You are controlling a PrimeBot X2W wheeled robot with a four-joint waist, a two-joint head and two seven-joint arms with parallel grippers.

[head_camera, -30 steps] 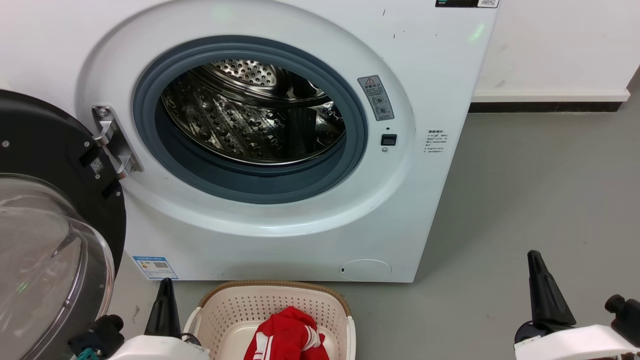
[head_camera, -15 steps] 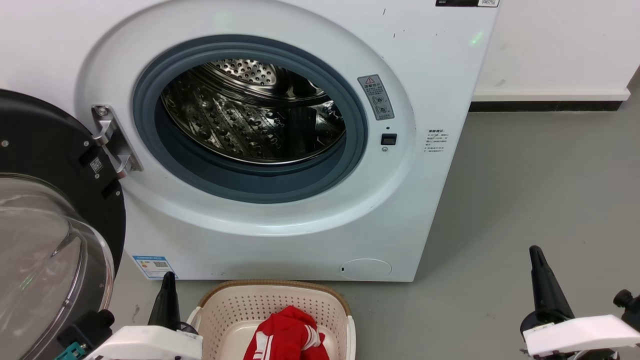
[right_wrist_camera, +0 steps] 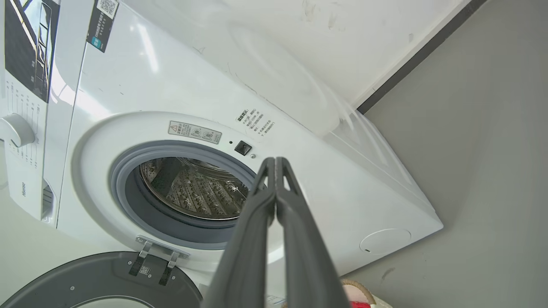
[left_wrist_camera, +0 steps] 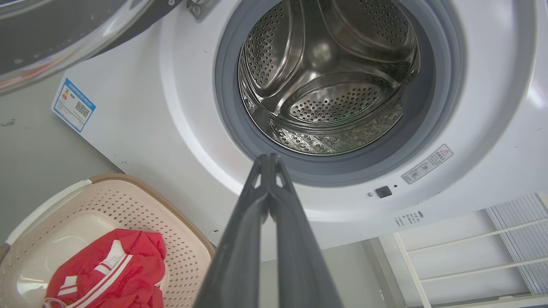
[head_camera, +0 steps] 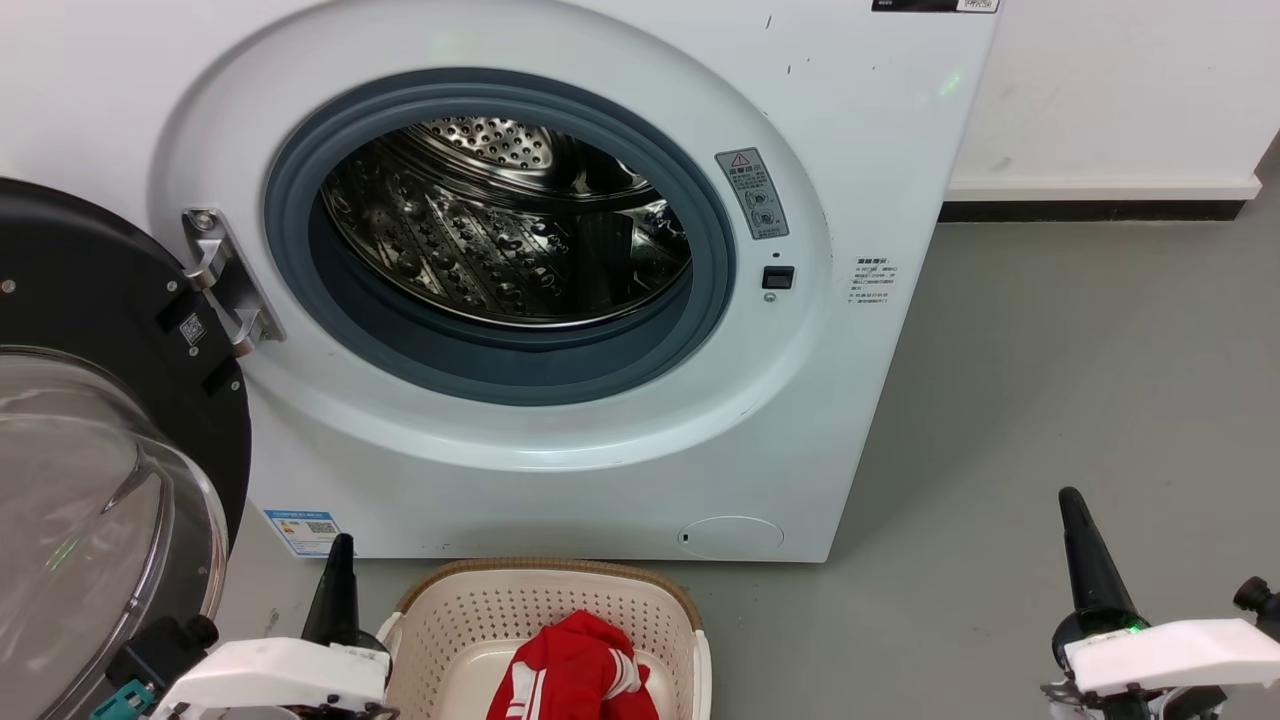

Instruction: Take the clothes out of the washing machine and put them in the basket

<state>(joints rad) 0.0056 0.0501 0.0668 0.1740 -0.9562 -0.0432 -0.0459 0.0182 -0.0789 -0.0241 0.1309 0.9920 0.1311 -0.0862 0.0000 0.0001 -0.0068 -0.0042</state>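
1. We have the washing machine (head_camera: 850,150) with its door (head_camera: 90,330) swung open to our left. That leaves the grey seal (head_camera: 500,370) and the steel drum (head_camera: 500,230) exposed.
2. In the drum, the head and left wrist views show perforated steel and paddles. The seal lip hides the lowest front strip, so we can't tell what sits there.
3. The clothes (head_camera: 575,670) are a crumpled red bundle with white stripes, lying in the basket (head_camera: 560,575) toward its near side. The head view crops the bundle's lower edge.
4. The basket is on the grey floor (head_camera: 1050,350), just in front of the machine and below the door opening.
5. The left gripper (left_wrist_camera: 269,156) has its fingers pressed together with nothing between them. It sits just left of the basket rim, tips pointing at the machine front.
6. The right gripper (right_wrist_camera: 275,159) is also closed tip to tip and holds nothing. It is over the floor, well right of the basket.
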